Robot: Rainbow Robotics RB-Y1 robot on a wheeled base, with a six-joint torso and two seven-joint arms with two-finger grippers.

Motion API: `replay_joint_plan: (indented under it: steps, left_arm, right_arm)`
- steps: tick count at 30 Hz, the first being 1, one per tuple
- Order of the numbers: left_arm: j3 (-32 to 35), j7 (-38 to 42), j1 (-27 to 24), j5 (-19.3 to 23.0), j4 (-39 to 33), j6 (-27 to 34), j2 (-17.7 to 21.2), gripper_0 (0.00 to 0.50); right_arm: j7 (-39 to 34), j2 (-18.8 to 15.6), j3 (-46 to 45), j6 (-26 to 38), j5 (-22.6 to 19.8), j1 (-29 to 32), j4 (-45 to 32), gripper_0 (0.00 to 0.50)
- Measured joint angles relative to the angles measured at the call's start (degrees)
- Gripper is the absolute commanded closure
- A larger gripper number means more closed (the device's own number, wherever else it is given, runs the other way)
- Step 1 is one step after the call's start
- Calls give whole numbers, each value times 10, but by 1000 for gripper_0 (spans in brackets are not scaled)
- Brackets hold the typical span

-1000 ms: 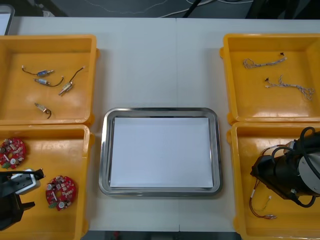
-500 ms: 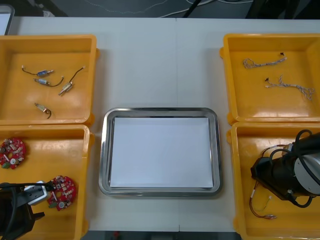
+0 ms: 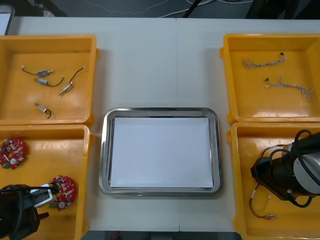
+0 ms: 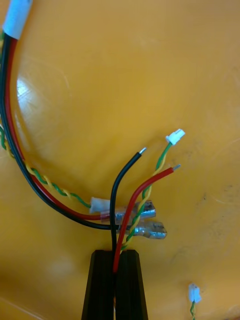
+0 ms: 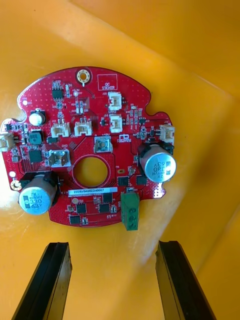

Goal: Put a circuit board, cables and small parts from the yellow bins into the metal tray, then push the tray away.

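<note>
Reading the counter [image 3: 160, 60] from its left side, the far-left yellow bin [image 3: 55, 55] holds several small metal parts [image 3: 44, 82], none collected. In the near-left yellow bin [image 3: 55, 155], the left gripper [image 5: 112, 245] is set low over the bin floor with its fingers spread wide and holding nothing. One circuit board [image 5: 100, 145] lies flat just beyond the fingertips (not between them), and a second circuit board [image 3: 11, 152] lies well apart near the bin's outer wall. The metal tray [image 3: 160, 111] sits between the bins; its white interior carries no item. The far-right yellow bin [image 3: 250, 95] holds two twisted cables [image 3: 287, 85], both untouched. In the near-right yellow bin [image 3: 245, 165], the right gripper [image 4: 115, 255] has its fingers closed together, with the red lead of a red and yellow cable [image 4: 122, 235] running into the seam between them. By this evidence the task is at its start: only the right gripper's first pick is in hand, no transfer is complete, and the tray push is not yet due.
</note>
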Motion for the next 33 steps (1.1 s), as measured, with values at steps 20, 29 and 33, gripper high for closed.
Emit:
replay_joint_plan:
  steps: [20, 29, 33]
  left_arm:
    - [-42, 0, -15, -26, 0, 0, 1, 7]
    - [-45, 0, -20, -39, 1, 0, 1, 38]
    - [-47, 0, -22, -46, 1, 0, 1, 100]
  right_arm:
    - [2, 0, -69, 166, -25, -47, -74, 500]
    - [72, 0, -136, 168, -36, -47, -82, 500]
    - [127, -2, -163, 168, -42, -47, -71, 500]
